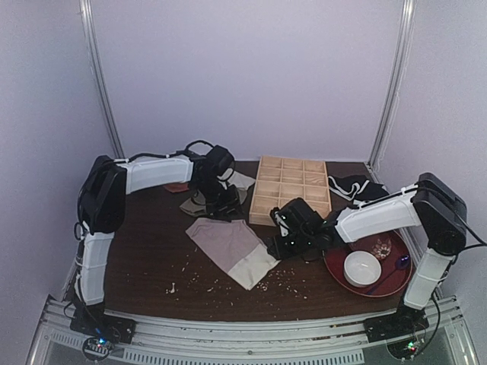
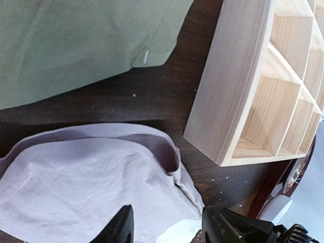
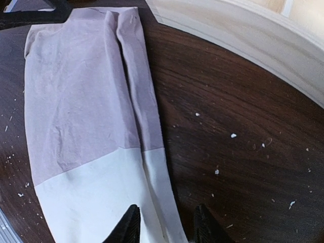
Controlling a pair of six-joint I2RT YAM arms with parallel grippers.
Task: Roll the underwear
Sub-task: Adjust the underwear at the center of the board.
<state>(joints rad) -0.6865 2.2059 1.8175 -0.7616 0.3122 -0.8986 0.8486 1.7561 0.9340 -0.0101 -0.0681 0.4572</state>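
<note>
The underwear (image 1: 224,242) lies flat on the dark table, folded lengthwise into a strip, its white waistband (image 1: 255,268) toward the front right. My left gripper (image 1: 217,205) is open and empty above the strip's far mauve end, which covers the lower left of the left wrist view (image 2: 76,182). My right gripper (image 1: 283,242) is open and empty at the waistband's right edge. In the right wrist view the strip (image 3: 81,101) runs away from the gripper (image 3: 166,228), with the folded edge between the fingertips.
A wooden compartment box (image 1: 291,188) stands just behind both grippers. An olive-green cloth (image 1: 196,204) and an orange-red cloth (image 1: 179,186) lie at the back left. A red plate (image 1: 332,268) with a white bowl (image 1: 362,268) sits right. Crumbs dot the table.
</note>
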